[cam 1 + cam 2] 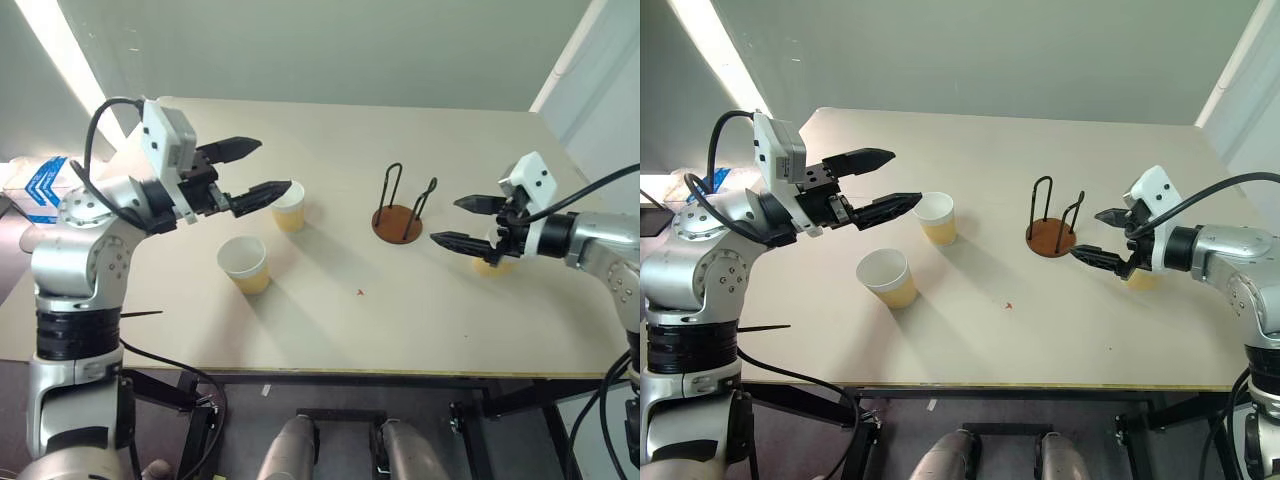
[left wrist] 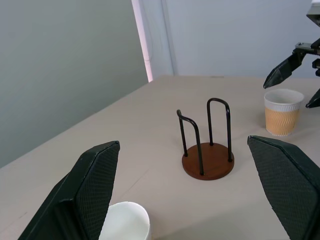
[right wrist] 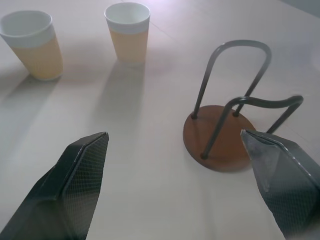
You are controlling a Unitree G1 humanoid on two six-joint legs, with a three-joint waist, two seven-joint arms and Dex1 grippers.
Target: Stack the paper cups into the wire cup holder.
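Progress nil — wire cup holder [image 1: 397,222] stands empty mid-surface, all three paper cups [image 1: 244,264] still apart on the surface [image 1: 420,310], two near the spread left tool [image 1: 258,168], one behind the spread, empty right tool [image 1: 463,221].

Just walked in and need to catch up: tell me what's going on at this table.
A two-armed robot is set to stack paper cups into the wire cup holder, which stands empty mid-table. Both grippers are open and hold nothing. The left gripper hovers by one cup, with a second cup nearer the table's front edge. The right gripper hangs beside the holder, above a third cup.
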